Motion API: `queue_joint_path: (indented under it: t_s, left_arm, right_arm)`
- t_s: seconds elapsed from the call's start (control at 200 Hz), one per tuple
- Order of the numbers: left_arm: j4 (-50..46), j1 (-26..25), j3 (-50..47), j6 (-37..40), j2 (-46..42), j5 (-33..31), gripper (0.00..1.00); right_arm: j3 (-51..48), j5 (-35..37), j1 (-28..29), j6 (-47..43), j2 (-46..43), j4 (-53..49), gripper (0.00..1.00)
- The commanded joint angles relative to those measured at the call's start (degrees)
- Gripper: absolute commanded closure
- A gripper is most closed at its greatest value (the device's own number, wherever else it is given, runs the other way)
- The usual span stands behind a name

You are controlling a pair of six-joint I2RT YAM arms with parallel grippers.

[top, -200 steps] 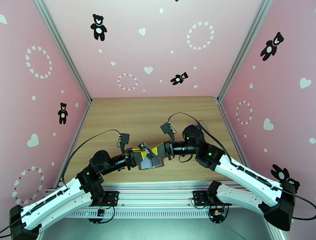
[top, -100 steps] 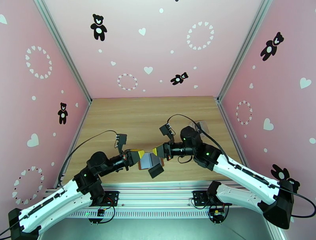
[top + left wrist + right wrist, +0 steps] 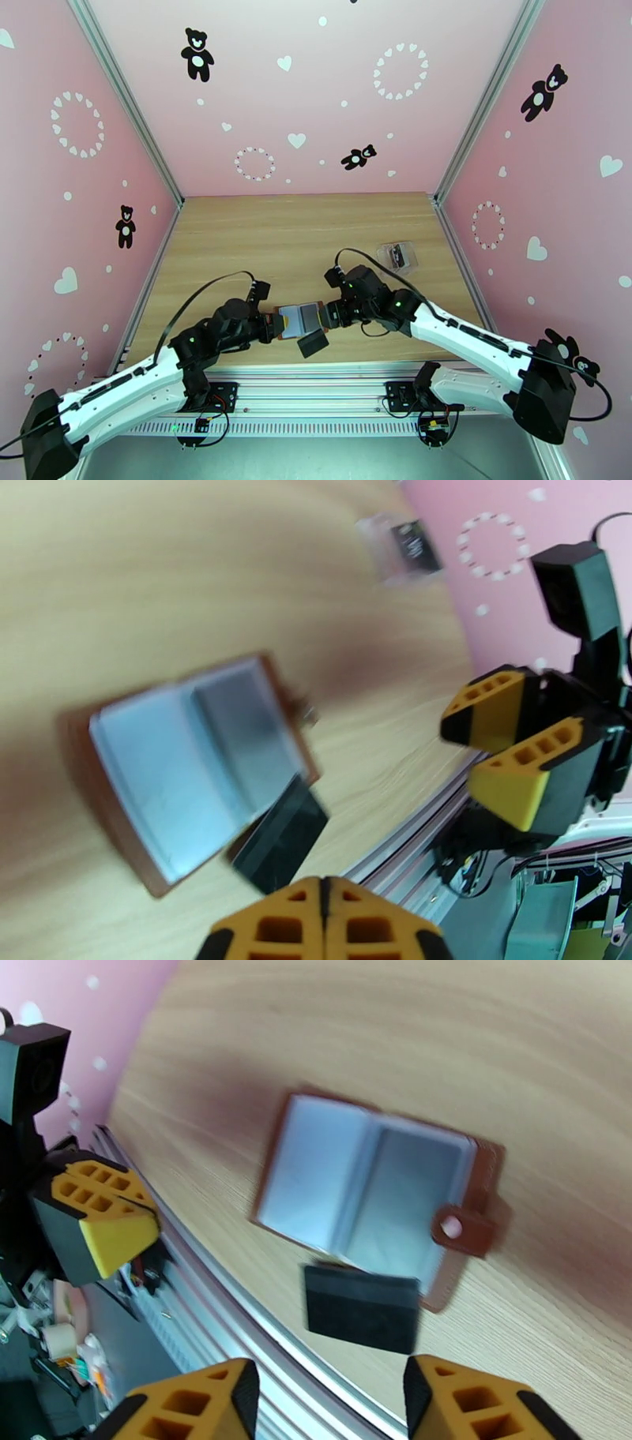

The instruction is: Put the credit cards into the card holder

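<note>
Right wrist: the right gripper (image 3: 328, 1402) gapes wide before the credit card (image 3: 361, 1309) lying against the open card holder (image 3: 371, 1197); the left gripper (image 3: 320, 913) is closed, empty. Best pinch the card's free edge squarely.

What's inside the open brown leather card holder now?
The brown leather card holder shows greyish see-through pockets on both halves, no card visible in them. The black credit card lies outside, at its near edge. Anything beneath the top pockets is covered.

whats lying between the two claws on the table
In the top view, the open card holder lies flat between the left claw and the right claw. A black credit card lies at its near edge.
</note>
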Motion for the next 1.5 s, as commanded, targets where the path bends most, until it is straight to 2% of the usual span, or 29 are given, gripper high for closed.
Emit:
queue_joint_path:
  t_s: [0.0, 0.205, 0.42, 0.495, 0.801, 1.181, 1.491]
  left_arm:
    - [-0.17, -3.04, -3.43, -6.21, 1.52, -0.33, 0.83]
    - [4.89, -8.9, -5.38, -11.42, 7.05, -4.25, 0.73]
    - [8.32, -9.21, -4.45, -12.59, 12.83, -5.0, 0.62]
    - [10.17, -9.25, -4.35, -13.02, 14.84, -4.89, 0.61]
    - [18.87, -9.22, -3.34, -13.26, 24.54, -3.29, 0.61]
    - [24.58, -9.25, -0.46, -12.86, 34.31, -2.89, 0.65]
    - [24.69, -9.25, -0.29, -12.31, 31.86, -3.23, 0.76]
  right_arm:
    - [-2.81, 0.35, -0.02, 0.99, 2.51, 0.63, 0.42]
    - [-4.49, 0.53, 0.65, 2.27, 6.28, 3.95, 0.4]
    - [-5.52, -0.83, 0.96, 4.36, 10.55, 8.42, 0.4]
    - [-5.68, -1.37, 1.11, 5.09, 11.62, 9.4, 0.41]
    - [-5.92, -1.66, 1.84, 6.58, 13.99, 10.64, 0.43]
    - [-6.15, -2.68, 4.33, 9.15, 18.89, 14.43, 0.46]
    - [-5.61, -3.76, 6.52, 11.18, 22.6, 18.53, 0.51]
